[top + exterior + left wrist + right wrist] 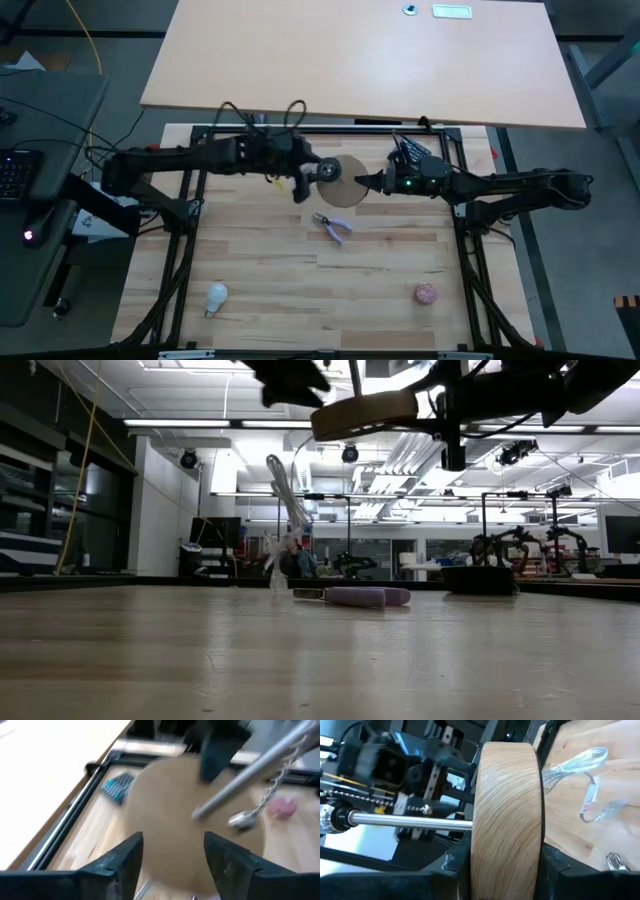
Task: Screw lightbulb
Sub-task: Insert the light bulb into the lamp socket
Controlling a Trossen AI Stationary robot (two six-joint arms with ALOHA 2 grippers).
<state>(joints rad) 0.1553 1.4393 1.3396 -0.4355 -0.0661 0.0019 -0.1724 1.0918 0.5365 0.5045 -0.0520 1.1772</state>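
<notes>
The white lightbulb lies on its side on the wooden table near the front left, far from both grippers. The lamp base, a round wooden disc with a thin metal stem and a black socket, is held in the air over the table's far middle. My right gripper is shut on the disc. My left gripper is open just left of the socket; in its wrist view the open fingers face the disc and hold nothing. My right gripper pinches the wooden disc at its edge, one finger on each flat face, coming level from the table's right side. The disc is lifted clear of the table and is held about level. Its stem points roughly upward.
Purple-handled pliers lie on the table at the middle, below the lifted disc. A pinkish ball lies near the front right. A clear cord and a pull chain hang from the lamp. A black frame borders the table.
</notes>
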